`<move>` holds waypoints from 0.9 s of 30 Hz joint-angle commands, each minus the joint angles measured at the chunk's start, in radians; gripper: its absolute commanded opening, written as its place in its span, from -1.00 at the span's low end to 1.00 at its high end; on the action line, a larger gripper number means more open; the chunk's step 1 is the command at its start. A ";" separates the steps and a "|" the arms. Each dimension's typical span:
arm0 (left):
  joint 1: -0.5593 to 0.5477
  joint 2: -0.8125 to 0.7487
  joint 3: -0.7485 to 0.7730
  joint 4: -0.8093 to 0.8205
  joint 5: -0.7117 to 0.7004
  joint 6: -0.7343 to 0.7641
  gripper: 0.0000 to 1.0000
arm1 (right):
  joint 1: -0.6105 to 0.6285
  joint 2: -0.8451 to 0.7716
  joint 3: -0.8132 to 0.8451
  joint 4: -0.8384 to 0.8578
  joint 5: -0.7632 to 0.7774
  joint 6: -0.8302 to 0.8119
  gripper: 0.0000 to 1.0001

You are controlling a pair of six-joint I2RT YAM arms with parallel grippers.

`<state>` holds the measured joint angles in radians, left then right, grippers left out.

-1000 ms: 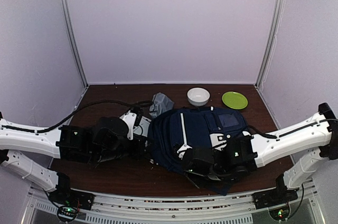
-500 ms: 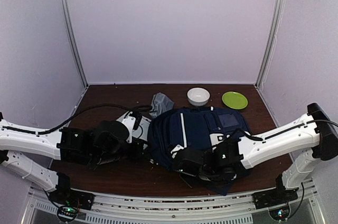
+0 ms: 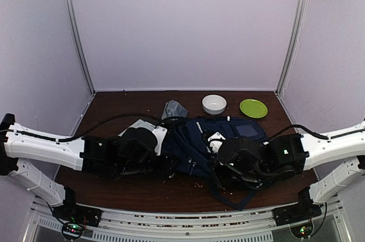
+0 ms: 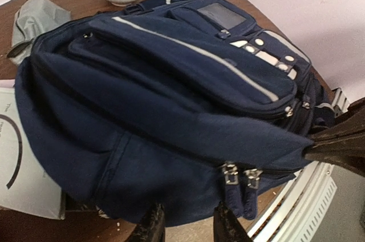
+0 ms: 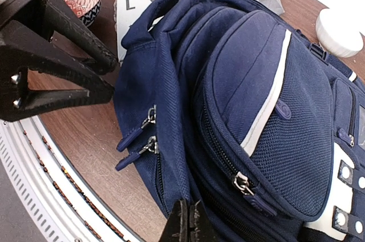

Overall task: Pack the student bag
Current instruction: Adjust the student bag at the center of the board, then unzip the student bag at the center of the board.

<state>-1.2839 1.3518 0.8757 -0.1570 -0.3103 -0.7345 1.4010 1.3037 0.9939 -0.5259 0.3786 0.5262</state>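
The student bag [image 3: 191, 145], navy with a white stripe, lies bunched in the middle of the table between my two grippers. In the right wrist view my right gripper [image 5: 189, 209] is shut on a fold of the bag [image 5: 256, 82] beside its two zipper pulls [image 5: 137, 139]. That pinch draws the fabric to a point at the right of the left wrist view. My left gripper [image 4: 188, 219] has its jaws apart, and the lower edge of the bag [image 4: 171, 99] bulges between their tips. From above, the left gripper [image 3: 168, 165] is at the bag's left side and the right gripper [image 3: 218, 168] at its near side.
A white bowl [image 3: 214, 104], a green plate [image 3: 253, 108] and a grey pouch [image 3: 174, 109] stand behind the bag. A white booklet [image 4: 23, 168] lies partly under its left side, with a patterned bowl [image 5: 85, 2] beyond. The table's front rail [image 5: 51, 185] runs close by.
The right gripper has shut on the bag's fabric and pulled it, so the bag now looks bunched and shifted. The left arm has moved right, up against the bag.
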 commanded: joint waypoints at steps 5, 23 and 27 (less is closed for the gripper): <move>0.025 0.057 0.082 0.136 0.128 -0.004 0.03 | -0.002 -0.044 0.000 0.126 0.034 0.060 -1.00; 0.021 0.119 0.120 -0.052 0.095 -0.002 0.07 | -0.005 -0.044 0.013 0.174 0.004 0.085 -1.00; 0.016 0.130 0.122 -0.056 0.099 0.004 0.07 | -0.005 -0.044 0.011 0.170 0.004 0.086 -1.00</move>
<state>-1.2625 1.4666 0.9768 -0.2039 -0.1986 -0.7383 1.3952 1.3006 0.9760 -0.4522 0.3744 0.5987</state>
